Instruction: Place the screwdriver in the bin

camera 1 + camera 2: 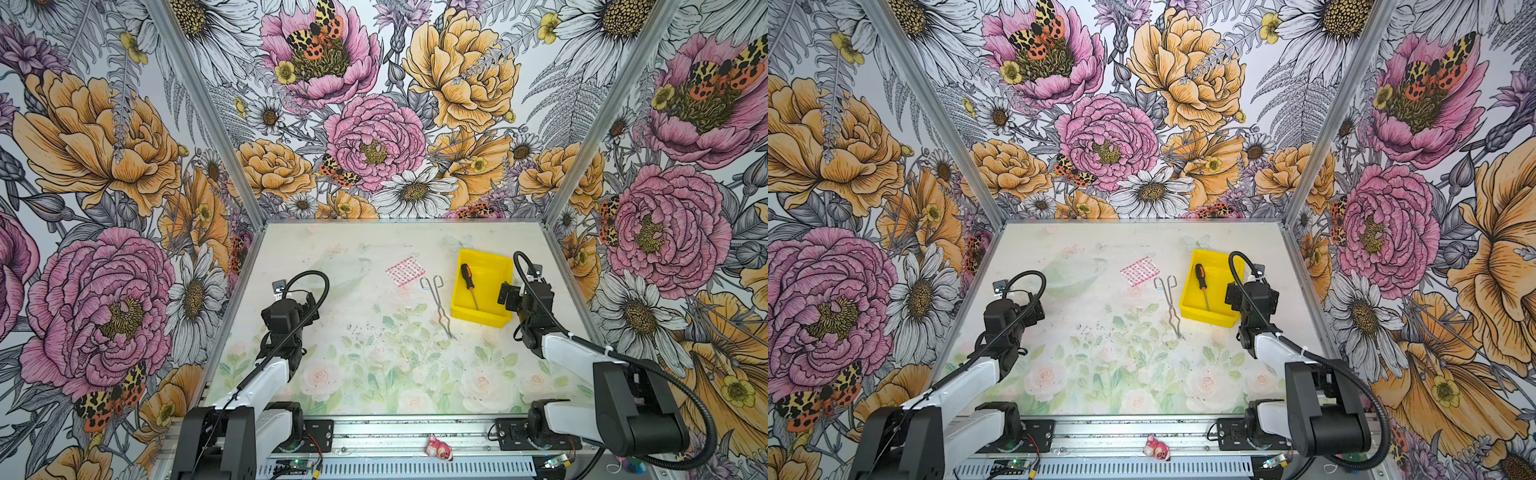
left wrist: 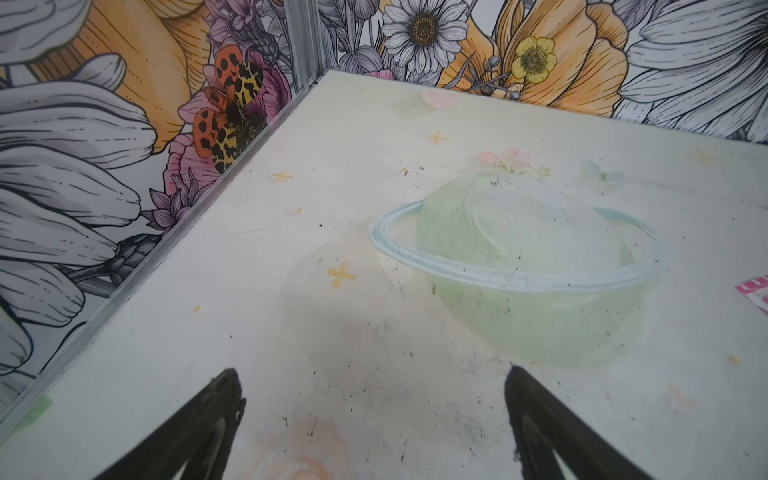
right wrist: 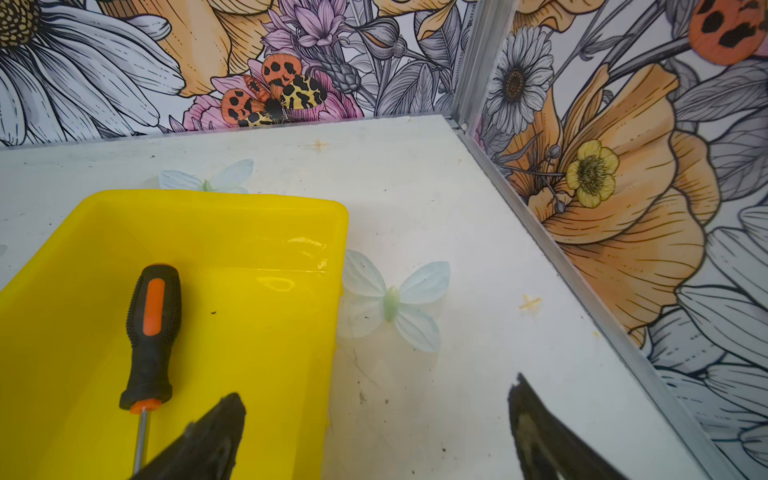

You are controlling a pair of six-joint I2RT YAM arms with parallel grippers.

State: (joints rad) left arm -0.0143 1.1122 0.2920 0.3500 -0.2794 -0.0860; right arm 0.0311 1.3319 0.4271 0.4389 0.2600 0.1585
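Small black-and-orange screwdriver lies inside the bright yellow plastic bin.
Your right gripper is spread, empty; the screwdriver lies beside one finger, outside the gap, the bin's wall between the fingers. Your left gripper is spread over the pale printed table.

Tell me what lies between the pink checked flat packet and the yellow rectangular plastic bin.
Only the thin silver wire tongs, seen in both top views.

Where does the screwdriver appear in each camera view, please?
Top view: screwdriver lying in the bin, right of centre.
Top view: screwdriver in the bin, just right of centre.
Left wrist: not in it.
Right wrist: screwdriver on the bin floor, close to the camera.
Shared landmark: the yellow bin.
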